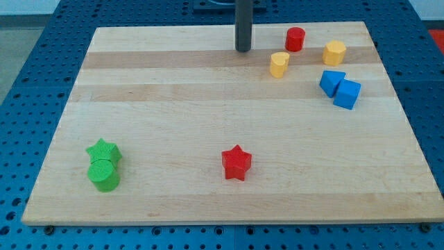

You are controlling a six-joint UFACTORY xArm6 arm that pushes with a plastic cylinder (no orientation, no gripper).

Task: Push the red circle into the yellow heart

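My tip (pixel 243 50) sits on the wooden counter (pixel 208 104) near the frame's top centre, rod running straight up out of view. No jaws on this rig, just the bare rod, so nothing is held.

Red circle (pixel 295 39) stands upper right of centre, to the right of my tip & slightly higher in frame, w/ a clear gap between them. Yellow heart (pixel 279 64) is just below-left of the red circle, close but apart; it lies right of my tip & a bit lower. My tip touches neither.

Further right at the top: yellow hexagon-ish block (pixel 334 53), near the red circle but separate. Below it, two blue blocks (pixel 340 88) pressed together, shapes hard to tell exactly.

Lower centre of frame: red star (pixel 236 163), alone, well apart from everything else. Lower left: green star (pixel 103 151) w/ a green circle (pixel 104 174) right under it, touching.

Blue perforated base (pixel 28 90) shows around the counter edges.
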